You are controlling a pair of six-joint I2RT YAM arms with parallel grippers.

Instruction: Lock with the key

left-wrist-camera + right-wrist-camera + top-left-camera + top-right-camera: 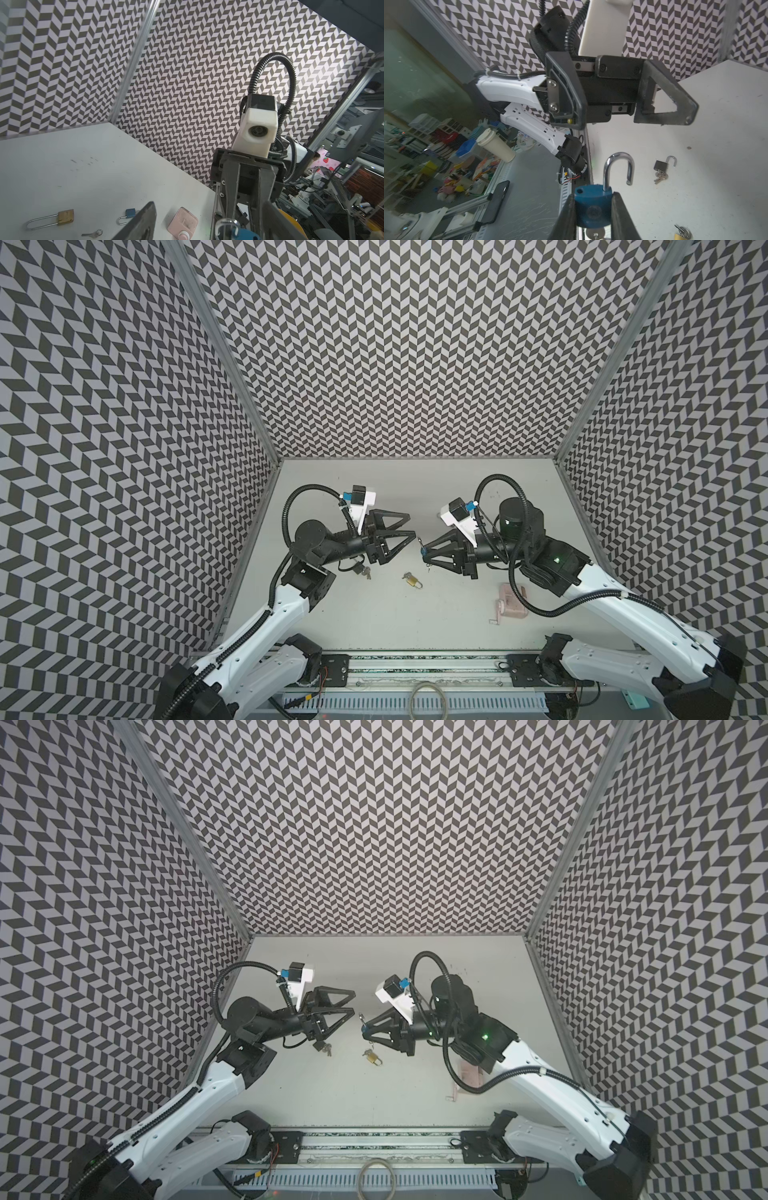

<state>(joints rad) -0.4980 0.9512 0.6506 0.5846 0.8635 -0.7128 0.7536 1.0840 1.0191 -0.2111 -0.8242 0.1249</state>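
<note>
Blue padlock (592, 207) sits clamped between the right fingers (620, 212), up above the bench (374, 614), its silver loop open and a key (595, 233) stuck in its bottom. Left fingers (670, 83) stand wide apart, facing it. 1 gold padlock (412, 580) lies on the bench below, between both arms. 1 black padlock (661, 166) lies by the left arm.

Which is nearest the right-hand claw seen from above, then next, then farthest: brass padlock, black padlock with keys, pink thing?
In a top view, from the right gripper:
1. brass padlock, mid-table, closest.
2. black padlock, over on the left.
3. pink object, right side, toward the front.
</note>
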